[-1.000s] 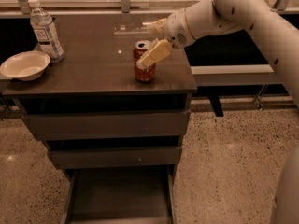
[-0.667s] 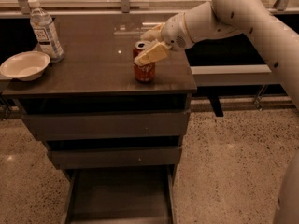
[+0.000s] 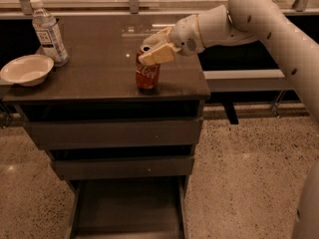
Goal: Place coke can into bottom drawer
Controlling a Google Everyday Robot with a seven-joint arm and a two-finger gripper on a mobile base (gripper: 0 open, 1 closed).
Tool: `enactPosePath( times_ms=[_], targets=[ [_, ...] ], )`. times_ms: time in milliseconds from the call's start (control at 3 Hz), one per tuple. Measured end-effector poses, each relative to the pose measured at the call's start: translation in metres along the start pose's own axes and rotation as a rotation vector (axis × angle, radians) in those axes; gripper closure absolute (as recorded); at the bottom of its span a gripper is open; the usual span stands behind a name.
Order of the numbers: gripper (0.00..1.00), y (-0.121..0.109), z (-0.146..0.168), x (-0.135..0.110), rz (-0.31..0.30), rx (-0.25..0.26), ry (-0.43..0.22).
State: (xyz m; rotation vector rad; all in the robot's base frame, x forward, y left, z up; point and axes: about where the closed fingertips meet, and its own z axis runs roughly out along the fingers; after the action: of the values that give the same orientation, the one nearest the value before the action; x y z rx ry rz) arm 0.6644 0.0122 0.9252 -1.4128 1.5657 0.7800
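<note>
Nearest my view, the bottom drawer (image 3: 124,210) was pulled out at floor level, its dark tray open under the two shut grey drawers (image 3: 114,151) above it. On the dark countertop (image 3: 94,63), the coke can (image 3: 147,75) stood upright near the front edge, right of centre, well apart from that tray. The gripper (image 3: 144,50) reached in from the right at the can's top, its fingers (image 3: 158,54) apart, one in front of the rim and one behind; I could not tell whether either touched it. At the left edge sat a white bowl (image 3: 26,69), and just behind it a clear water bottle (image 3: 49,31).
</note>
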Motion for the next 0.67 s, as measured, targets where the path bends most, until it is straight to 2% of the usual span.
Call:
enactPosePath(
  times_ms=[333, 667],
  targets=[
    [1.00, 0.031, 0.013, -0.036, 0.017, -0.083, -0.107],
    [1.00, 0.074, 0.016, -0.055, -0.034, -0.117, -0.151]
  ],
)
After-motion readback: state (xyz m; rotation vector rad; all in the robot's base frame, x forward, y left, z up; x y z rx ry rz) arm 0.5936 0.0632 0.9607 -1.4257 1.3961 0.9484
